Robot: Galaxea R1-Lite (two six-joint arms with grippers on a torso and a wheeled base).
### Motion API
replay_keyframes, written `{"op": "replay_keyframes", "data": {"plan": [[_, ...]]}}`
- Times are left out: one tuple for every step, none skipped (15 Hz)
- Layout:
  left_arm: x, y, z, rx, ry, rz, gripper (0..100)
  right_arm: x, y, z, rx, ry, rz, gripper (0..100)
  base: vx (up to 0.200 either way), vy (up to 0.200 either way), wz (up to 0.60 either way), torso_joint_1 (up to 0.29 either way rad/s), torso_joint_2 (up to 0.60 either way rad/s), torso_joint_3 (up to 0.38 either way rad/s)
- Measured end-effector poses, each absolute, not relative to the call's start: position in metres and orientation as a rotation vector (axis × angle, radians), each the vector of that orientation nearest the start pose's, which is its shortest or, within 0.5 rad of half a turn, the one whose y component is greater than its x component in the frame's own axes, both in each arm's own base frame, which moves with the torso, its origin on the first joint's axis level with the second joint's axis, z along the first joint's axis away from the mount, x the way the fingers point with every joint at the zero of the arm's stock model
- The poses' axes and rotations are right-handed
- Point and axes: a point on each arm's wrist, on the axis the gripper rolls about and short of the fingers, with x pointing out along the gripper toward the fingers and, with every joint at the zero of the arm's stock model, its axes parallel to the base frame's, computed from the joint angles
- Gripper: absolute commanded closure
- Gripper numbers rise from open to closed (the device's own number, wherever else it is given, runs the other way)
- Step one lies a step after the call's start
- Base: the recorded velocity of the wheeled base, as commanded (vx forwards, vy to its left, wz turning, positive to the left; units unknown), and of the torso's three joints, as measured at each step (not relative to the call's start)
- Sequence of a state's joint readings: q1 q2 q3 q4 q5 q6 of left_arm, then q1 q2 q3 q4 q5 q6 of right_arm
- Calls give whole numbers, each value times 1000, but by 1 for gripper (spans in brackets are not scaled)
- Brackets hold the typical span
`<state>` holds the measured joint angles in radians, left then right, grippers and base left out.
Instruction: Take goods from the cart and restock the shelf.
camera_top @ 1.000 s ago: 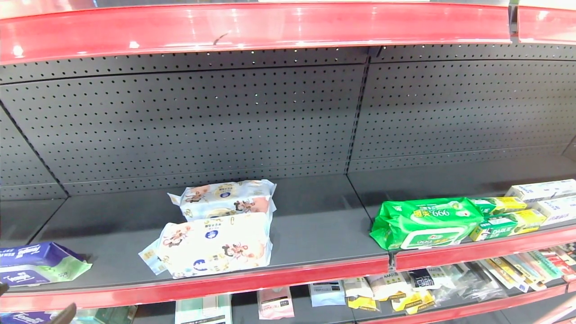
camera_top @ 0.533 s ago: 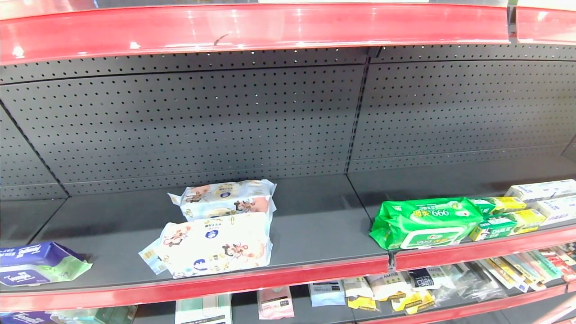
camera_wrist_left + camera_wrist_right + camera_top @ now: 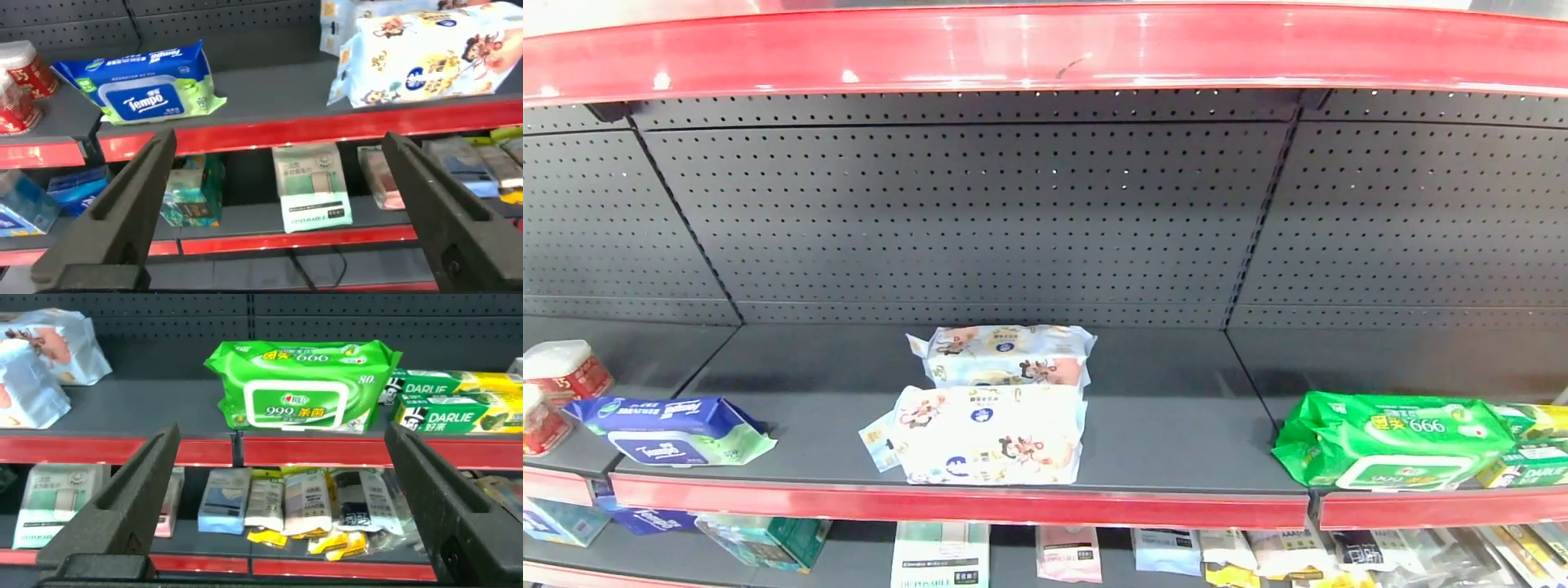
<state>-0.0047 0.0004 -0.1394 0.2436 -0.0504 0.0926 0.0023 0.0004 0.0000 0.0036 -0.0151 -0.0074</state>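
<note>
On the grey shelf board (image 3: 1176,408) lie two white cartoon-print wipe packs, one in front (image 3: 991,433) and one behind it (image 3: 1009,355). A blue wipe pack (image 3: 674,420) lies to their left and a green wipe pack (image 3: 1392,437) to their right. My left gripper (image 3: 279,143) is open and holds nothing; it hangs in front of the shelf's red edge, between the blue pack (image 3: 139,77) and the front white pack (image 3: 433,53). My right gripper (image 3: 282,433) is open too, below the green pack (image 3: 302,384).
Red-and-white tubs (image 3: 564,371) stand at the shelf's far left, and toothpaste boxes (image 3: 1531,465) lie beside the green pack. The lower shelf (image 3: 849,563) holds several small packets and boxes. A red-edged shelf (image 3: 1045,45) overhangs above. Bare board lies between the white and green packs.
The whole head picture has slid to the right, so the camera has turned left; the tubs at far left came into sight. A dark fingertip at the lower left corner has dropped out of the picture.
</note>
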Motion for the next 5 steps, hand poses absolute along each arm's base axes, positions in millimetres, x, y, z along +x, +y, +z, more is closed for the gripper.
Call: {"op": "replay_keyframes", "data": {"plan": [[-36,-1,88,89,102,-60,0,-23,0,75,-8,3,-13,0,0,0,0,0,0,0],[-35,-1,88,87,102,-59,0,-23,0,75,-9,3,-11,0,0,0,0,0,0,0],[-35,-1,88,86,96,-59,0,-23,0,75,-9,3,-14,0,0,0,0,0,0,0],[-35,-1,89,85,89,-59,0,-23,0,75,-9,3,-14,0,0,0,0,0,0,0],[-35,-1,89,85,86,-59,0,-23,0,75,-9,3,-13,0,0,0,0,0,0,0]]}}
